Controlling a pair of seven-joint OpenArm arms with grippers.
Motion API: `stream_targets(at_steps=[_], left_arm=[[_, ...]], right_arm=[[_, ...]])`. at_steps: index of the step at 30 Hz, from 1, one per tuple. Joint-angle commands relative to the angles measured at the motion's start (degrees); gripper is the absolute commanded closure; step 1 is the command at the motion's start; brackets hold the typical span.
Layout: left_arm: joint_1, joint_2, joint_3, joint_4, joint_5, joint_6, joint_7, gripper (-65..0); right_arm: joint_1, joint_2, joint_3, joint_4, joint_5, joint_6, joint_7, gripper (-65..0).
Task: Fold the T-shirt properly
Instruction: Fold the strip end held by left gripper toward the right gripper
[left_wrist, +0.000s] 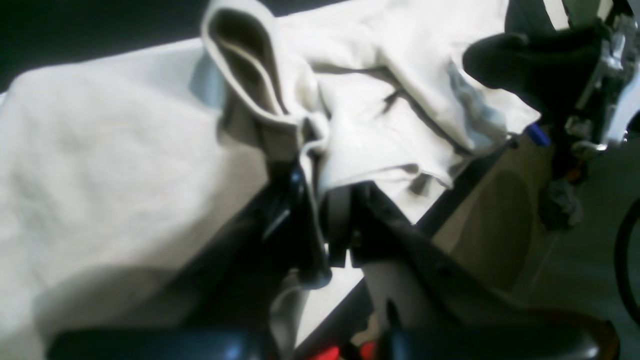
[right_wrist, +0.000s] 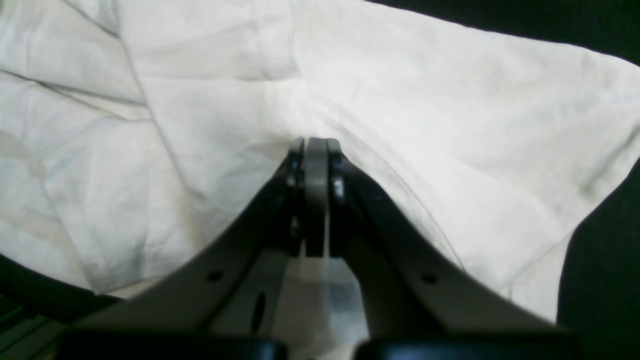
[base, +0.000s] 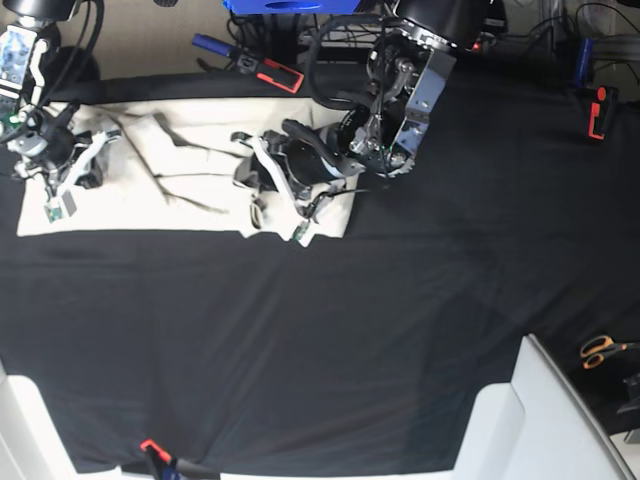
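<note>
- T-shirt (base: 150, 185) lies as a pale, rumpled strip along the far left part of the black table cover (base: 330, 340), its near edge straight and its far side creased into folds.
- Nearest the viewer in the base view, the cover's front edge carries a small orange clip (base: 150, 447); orange-handled scissors (base: 603, 349) lie at the right, beside a white panel (base: 540, 420).
- Left gripper (left_wrist: 320, 150), at the shirt's right end, is slightly open around a bunched fold of cream cloth; in its wrist view the ribbed collar (left_wrist: 240, 60) stands up in a loop just beyond the fingertips.
- Right gripper (right_wrist: 315, 145), at the shirt's left end, has its fingers pressed fully together with the tips above the cloth; whether any fabric is pinched between them cannot be told.
- Farther back, an orange-and-black tool (base: 270, 72) lies past the shirt's far edge, and another orange piece (base: 596, 112) sits at the far right.
</note>
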Motion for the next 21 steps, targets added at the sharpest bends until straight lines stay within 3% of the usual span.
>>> stream_targets(at_steps=[1, 6, 10, 14, 18, 21], left_arm=[[-0.65, 0.48, 0.03, 1.19, -1.32, -0.76, -1.06, -9.2], [-0.82, 0.65, -0.06, 1.28, -1.41, -0.76, -1.06, -29.6], [-1.26, 0.65, 0.03, 1.36, -1.50, -0.76, -1.06, -39.7], [-1.70, 0.65, 3.02, 1.36, -1.50, -0.93, -1.06, -44.6], [-4.69, 0.74, 8.74, 1.72, -1.59, -0.93, -1.06, -45.1], [-6.80, 2.67, 10.58, 1.28, -1.59, -0.93, -1.06, -44.4]], right_arm=[[0.49, 0.78, 0.35, 1.06, 0.56, 0.08, 1.05, 0.0], [0.49, 1.31, 0.35, 0.97, 0.56, 0.08, 1.05, 0.0], [0.49, 1.57, 0.26, 0.88, 0.56, 0.08, 1.05, 0.0], [0.49, 1.57, 0.26, 0.88, 0.56, 0.08, 1.05, 0.0], [0.49, 1.57, 0.17, 0.88, 0.56, 0.08, 1.05, 0.0], [0.49, 1.57, 0.17, 0.88, 0.56, 0.08, 1.05, 0.0]])
